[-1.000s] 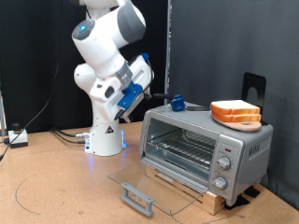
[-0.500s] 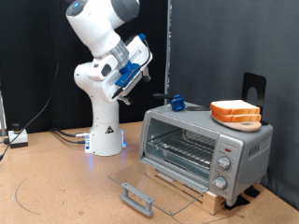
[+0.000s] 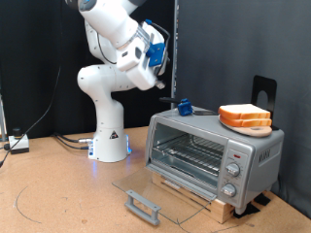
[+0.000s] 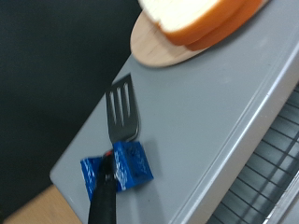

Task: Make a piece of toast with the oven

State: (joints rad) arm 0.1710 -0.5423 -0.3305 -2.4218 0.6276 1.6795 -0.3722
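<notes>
Light: even, indoor, dark backdrop | exterior: sharp | wrist: soft, perhaps motion-blurred | glare: none

A black curtain hung across the far side of the room, dark from top to bottom. On the right a dark grey wall panel stood beside it, lit evenly and flat. The brown tabletop spread across the near part of the scene, matte under soft overhead light. Black cables trailed down at the far left toward a small white box resting on the surface near the left edge.
</notes>
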